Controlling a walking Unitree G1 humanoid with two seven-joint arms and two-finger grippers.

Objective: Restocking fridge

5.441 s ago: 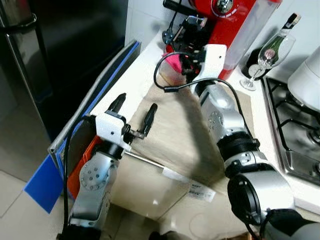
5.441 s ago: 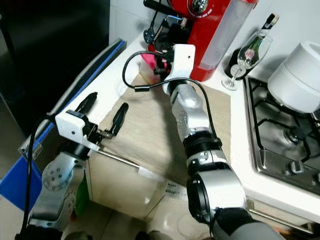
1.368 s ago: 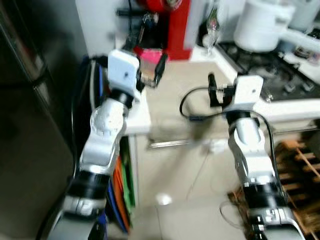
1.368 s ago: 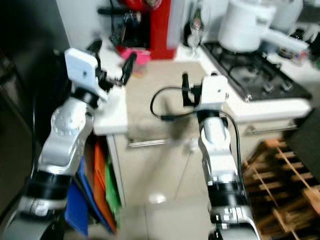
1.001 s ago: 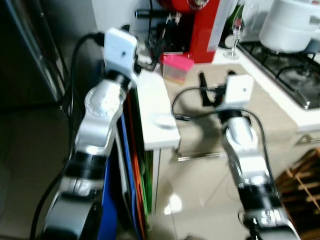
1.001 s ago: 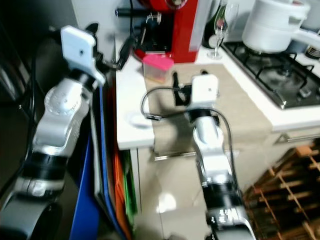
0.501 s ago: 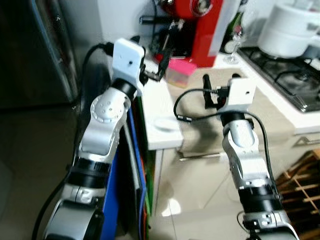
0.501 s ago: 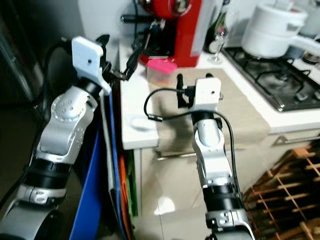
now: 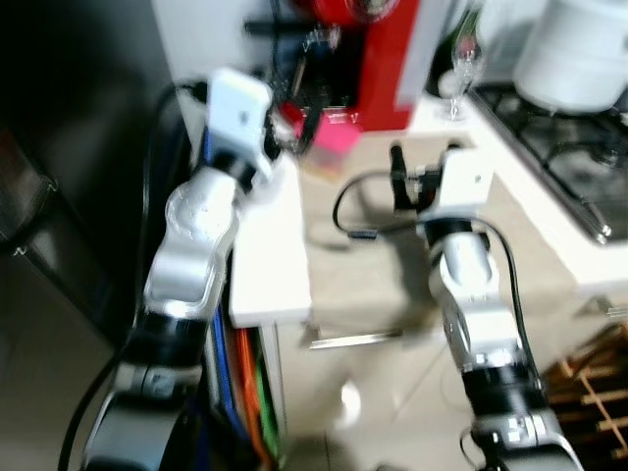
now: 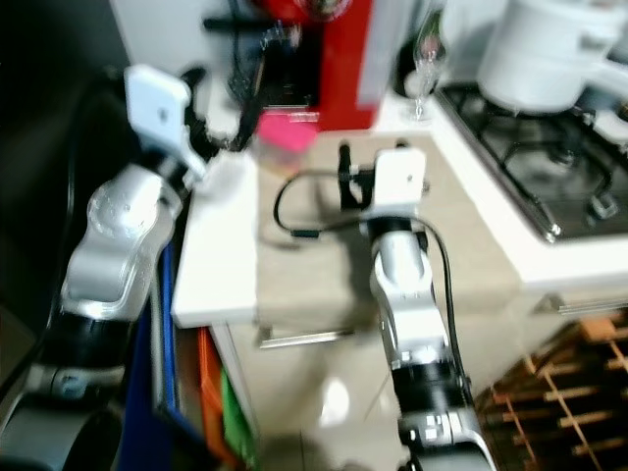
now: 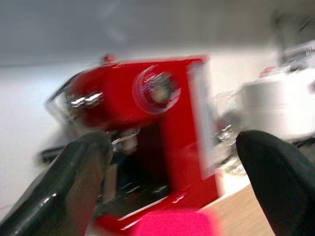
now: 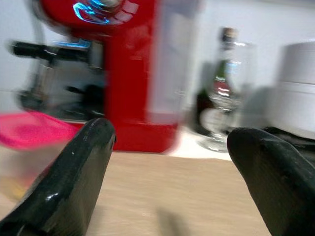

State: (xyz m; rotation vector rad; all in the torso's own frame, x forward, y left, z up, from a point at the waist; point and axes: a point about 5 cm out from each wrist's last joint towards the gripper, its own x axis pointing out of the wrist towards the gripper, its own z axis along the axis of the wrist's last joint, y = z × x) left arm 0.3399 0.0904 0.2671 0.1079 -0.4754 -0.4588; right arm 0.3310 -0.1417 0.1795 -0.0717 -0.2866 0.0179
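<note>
Red dominates the back of the scene — a glossy red coffee machine (image 10: 339,54) stands against the wall on the pale tabletop (image 10: 324,255), and a pink-lidded container (image 10: 287,140) sits just in front of it. All views are somewhat blurred. The left gripper (image 9: 287,132) is raised at the tabletop's left edge, close to the pink-lidded container; in its wrist view the two black fingers (image 11: 74,182) stand wide apart with nothing between them, framing the coffee machine and the pink lid below. The right gripper (image 10: 368,177) hovers over the beige part of the tabletop, pointing toward the back wall; its fingers (image 12: 69,177) are likewise spread and empty. Beyond them stand a wine glass (image 12: 221,115) and a dark bottle (image 12: 216,73) just beside the coffee machine. To the right lies a gas hob (image 10: 530,147) with a white pot (image 10: 549,49) on it. The fridge (image 9: 69,157) is the dark mass at the far left — beside the tabletop's end, with flat blue and orange boards (image 10: 186,402) tucked in the gap between.
</note>
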